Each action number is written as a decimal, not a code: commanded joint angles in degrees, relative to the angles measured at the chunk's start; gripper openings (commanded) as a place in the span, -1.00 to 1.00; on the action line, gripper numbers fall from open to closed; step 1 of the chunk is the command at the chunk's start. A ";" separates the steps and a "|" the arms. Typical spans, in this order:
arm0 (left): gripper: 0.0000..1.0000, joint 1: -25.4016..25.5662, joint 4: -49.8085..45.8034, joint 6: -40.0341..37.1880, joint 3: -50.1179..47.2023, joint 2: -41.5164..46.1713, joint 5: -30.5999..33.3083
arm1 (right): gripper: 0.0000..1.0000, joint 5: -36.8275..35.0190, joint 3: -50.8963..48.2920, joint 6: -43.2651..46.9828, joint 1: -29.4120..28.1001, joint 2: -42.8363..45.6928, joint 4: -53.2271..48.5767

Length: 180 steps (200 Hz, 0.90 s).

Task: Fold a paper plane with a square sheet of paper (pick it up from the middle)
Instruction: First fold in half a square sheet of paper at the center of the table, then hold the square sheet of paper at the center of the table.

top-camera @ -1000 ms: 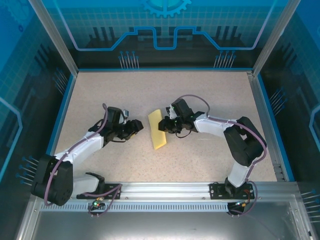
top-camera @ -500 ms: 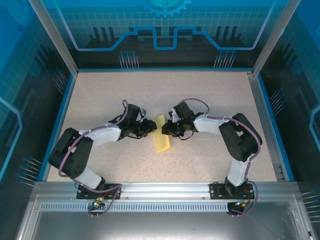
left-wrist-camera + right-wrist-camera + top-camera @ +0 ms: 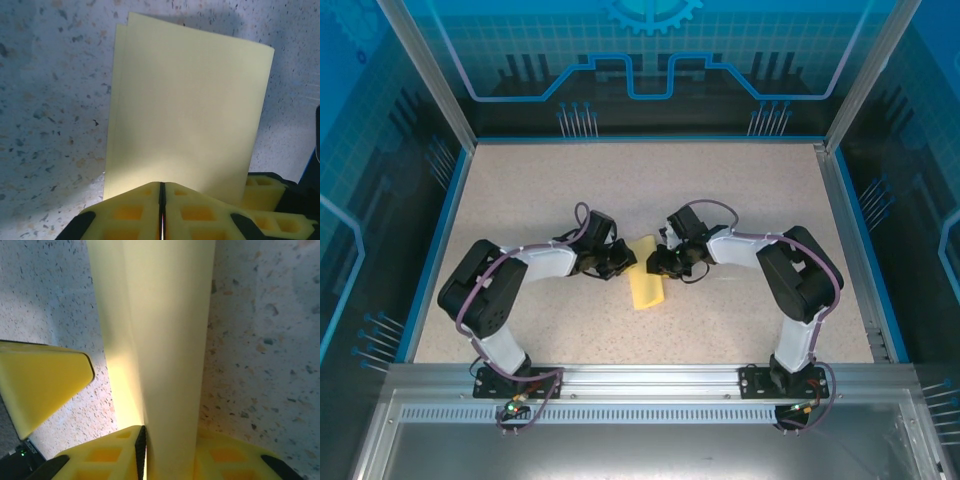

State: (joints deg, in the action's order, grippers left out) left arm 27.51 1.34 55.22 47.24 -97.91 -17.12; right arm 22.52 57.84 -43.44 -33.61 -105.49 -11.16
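The square sheet of paper (image 3: 646, 287) is folded into a narrow yellow strip in the middle of the table. My right gripper (image 3: 656, 262) meets its right edge. In the right wrist view the paper (image 3: 170, 340) runs up between both fingers of the right gripper (image 3: 170, 440), which is partly open. My left gripper (image 3: 623, 263) sits at the strip's left edge. In the left wrist view its gripper (image 3: 161, 200) has the fingers pressed together, with the folded paper (image 3: 190, 110) lying flat beyond the tips and nothing showing between them.
Speckled beige tabletop (image 3: 740, 190) with blue side walls and a metal rail (image 3: 650, 378) at the near edge. The two grippers stand close together over the paper; a left finger (image 3: 45, 385) shows in the right wrist view.
The left arm swung right and its gripper reached the paper's left edge. The paper and right gripper shifted slightly toward the near side.
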 commanded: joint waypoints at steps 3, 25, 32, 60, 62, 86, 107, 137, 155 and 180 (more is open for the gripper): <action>-0.77 0.28 -3.94 -0.02 1.45 -1.69 1.43 | -0.38 -0.68 2.55 1.59 0.13 -1.51 -3.55; -0.78 0.70 -5.27 -0.75 1.78 -2.75 1.39 | -0.34 -1.26 3.07 2.82 -0.42 -1.12 -4.73; -0.78 0.63 -5.84 -1.15 2.05 -3.06 1.39 | -0.33 -1.64 3.19 3.01 -0.43 -0.75 -5.16; -0.80 0.71 -7.99 -2.98 3.07 -3.28 1.74 | -0.31 -2.63 4.39 3.60 -0.74 0.09 -7.33; -0.80 0.66 -8.13 -3.12 3.11 -3.19 1.74 | -0.30 -2.65 4.41 3.64 -0.75 0.15 -7.44; -0.80 0.71 -9.34 -3.85 3.80 -3.51 1.75 | -0.22 -4.77 5.12 3.93 -0.92 1.21 -10.30; -0.81 0.71 -9.35 -4.03 4.05 -3.86 1.24 | -0.03 -8.71 5.43 5.21 -1.24 2.77 -12.62; -0.82 0.67 -9.69 -4.18 4.33 -3.80 0.81 | 0.08 -10.48 9.67 9.98 -2.20 -0.52 -16.63; -0.82 0.78 -9.78 -4.31 4.51 -3.77 0.56 | 0.08 -10.36 12.42 12.43 -3.42 -3.25 -18.28; -0.81 0.77 -9.83 -4.21 4.70 -3.65 0.07 | 0.04 -12.09 14.30 13.32 -3.84 -5.44 -19.96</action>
State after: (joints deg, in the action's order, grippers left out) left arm 27.77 -6.48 52.12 50.43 -100.62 -16.16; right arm 12.38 70.54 -33.15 -36.36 -108.22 -26.57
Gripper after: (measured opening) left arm 0.095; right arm 0.532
